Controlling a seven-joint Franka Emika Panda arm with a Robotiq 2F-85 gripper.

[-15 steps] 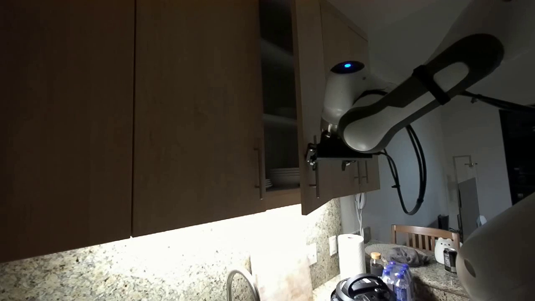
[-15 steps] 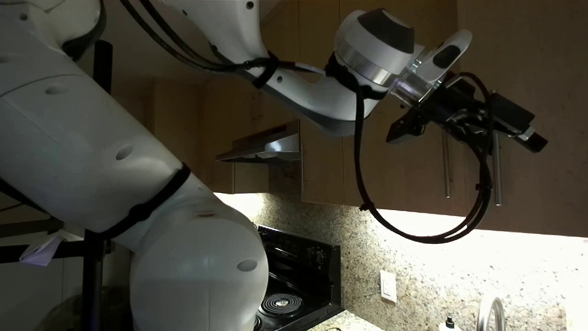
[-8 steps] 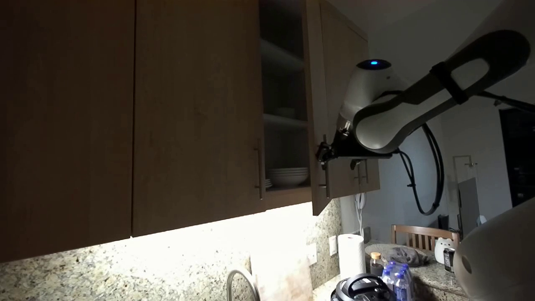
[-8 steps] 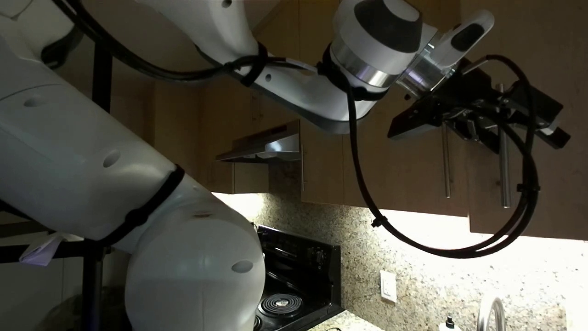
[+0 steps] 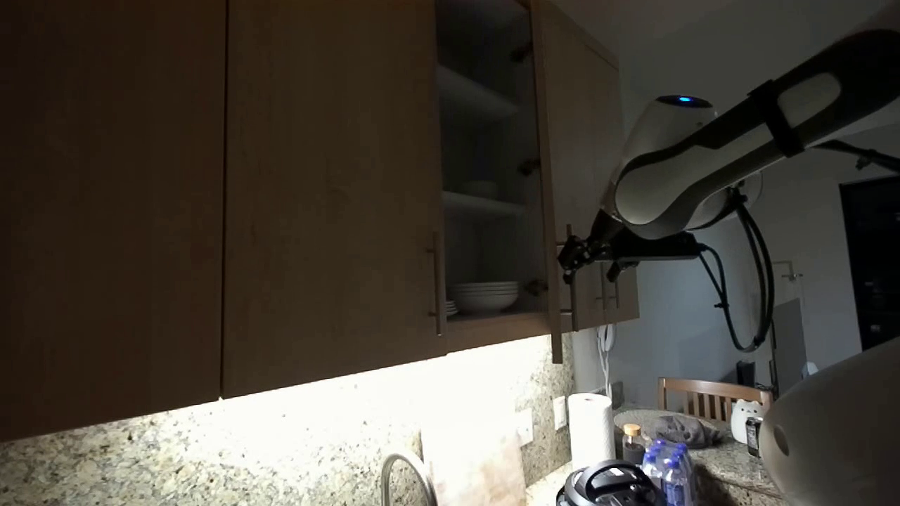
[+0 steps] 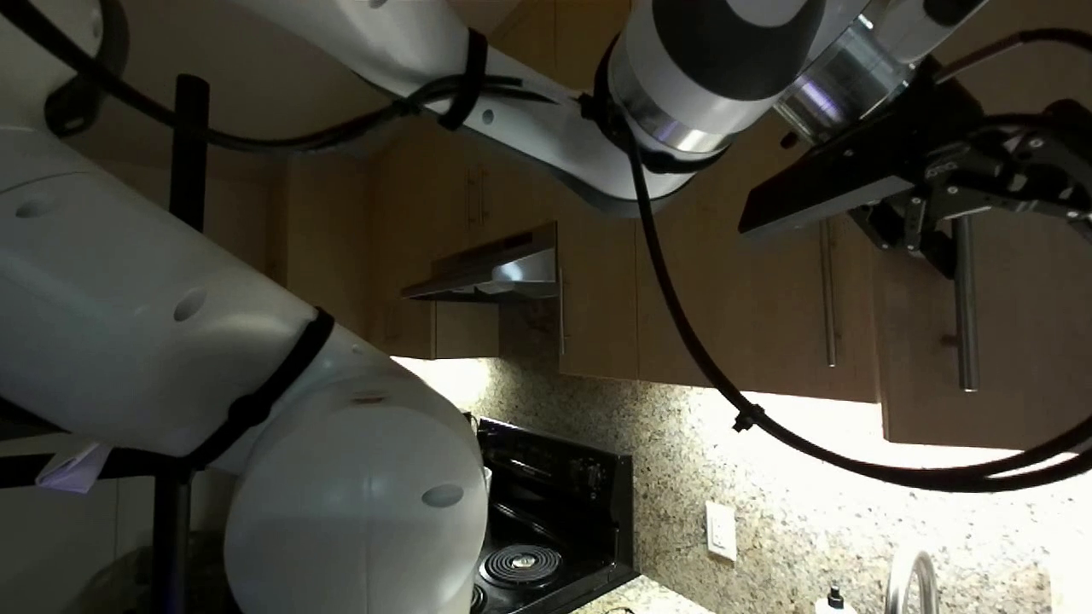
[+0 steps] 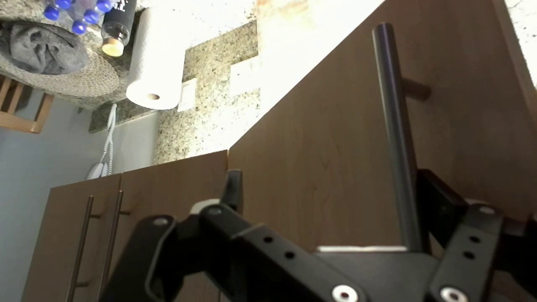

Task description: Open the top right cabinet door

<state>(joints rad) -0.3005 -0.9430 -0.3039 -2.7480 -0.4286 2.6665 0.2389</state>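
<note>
The top right cabinet door (image 5: 556, 341) stands wide open, seen nearly edge-on in an exterior view. Its outer face shows in an exterior view (image 6: 1032, 367) and fills the middle of the wrist view (image 7: 319, 167). Its slim metal bar handle (image 7: 394, 117) runs down into the space between my fingers, close against the right finger and apart from the left one. My gripper (image 7: 335, 184) is open around the handle, with the left finger well away from it. In an exterior view my gripper (image 5: 568, 260) sits at the handle's upper half (image 5: 573, 302).
A shut wood door (image 5: 337, 176) with a handle on its right edge stands beside the opening. White bowls (image 5: 485, 299) sit inside on the low shelf. More cabinet doors (image 7: 168, 188) with bar handles lie past the hinge side. A range hood (image 6: 503, 264) shows behind the arm.
The door has swung wider, from partly open to nearly edge-on in an exterior view, and its inner hinges now show. My gripper has moved right there along with the handle.
</note>
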